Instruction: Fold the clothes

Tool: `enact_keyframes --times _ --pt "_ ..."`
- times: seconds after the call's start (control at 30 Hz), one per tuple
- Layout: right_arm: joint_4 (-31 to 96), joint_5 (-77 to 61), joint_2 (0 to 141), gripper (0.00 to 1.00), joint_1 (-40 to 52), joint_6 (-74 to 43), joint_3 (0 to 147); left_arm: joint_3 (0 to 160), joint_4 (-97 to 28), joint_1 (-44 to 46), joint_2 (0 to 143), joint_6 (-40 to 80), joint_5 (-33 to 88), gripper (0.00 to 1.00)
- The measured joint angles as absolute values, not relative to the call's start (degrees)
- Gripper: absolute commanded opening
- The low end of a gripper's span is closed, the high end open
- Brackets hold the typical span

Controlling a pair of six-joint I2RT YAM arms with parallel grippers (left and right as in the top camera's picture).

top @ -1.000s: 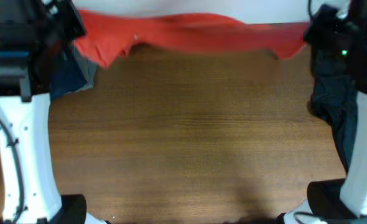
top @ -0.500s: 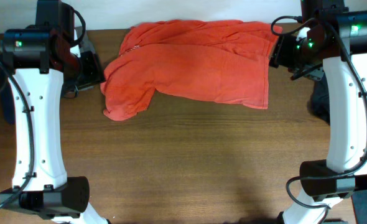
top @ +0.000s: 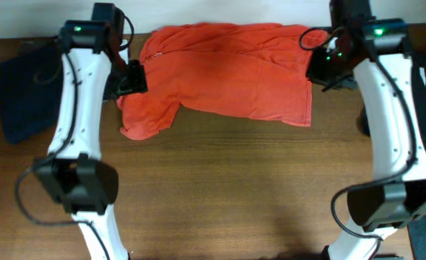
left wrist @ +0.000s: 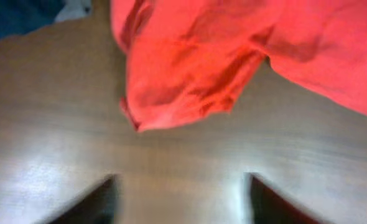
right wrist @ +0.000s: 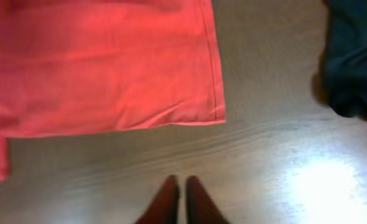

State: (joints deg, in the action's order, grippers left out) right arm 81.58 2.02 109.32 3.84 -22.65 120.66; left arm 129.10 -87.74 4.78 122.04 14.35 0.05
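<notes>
At the bottom of each wrist view, the left pincer (left wrist: 182, 202) is released with its fingers wide, and the right pincer (right wrist: 180, 198) is clenched on nothing. Beyond them the red garment (top: 227, 72) lies spread on the wooden desk (top: 220, 188), at top centre of the overhead frame.

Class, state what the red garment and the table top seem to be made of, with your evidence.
The red garment looks like soft matte cloth, perhaps cotton: it creases, drapes and has a stitched hem. The table top looks like wood or wood-look laminate, smooth and slightly glossy: brown grain lines and a glare patch.
</notes>
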Motion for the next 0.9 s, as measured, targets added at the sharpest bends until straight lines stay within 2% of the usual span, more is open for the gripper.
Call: enact_keyframes --times 0.03,0.27,0.57,0.9 --pt "79.53 2.02 109.80 0.04 3.84 -22.72 118.52 129.10 -86.67 4.75 123.90 14.31 0.05 0.01" --pt "71.88 2.00 115.61 0.04 3.84 -22.50 108.25 129.10 -85.71 4.75 133.08 14.35 0.21 0.01" --pt "68.14 2.02 121.95 0.04 3.84 -22.46 107.15 129.10 -84.82 4.71 139.83 14.79 -1.19 0.01" --pt "61.17 2.28 122.85 0.04 3.84 -22.50 105.03 129.10 -82.41 3.77 143.74 14.83 -2.22 0.01"
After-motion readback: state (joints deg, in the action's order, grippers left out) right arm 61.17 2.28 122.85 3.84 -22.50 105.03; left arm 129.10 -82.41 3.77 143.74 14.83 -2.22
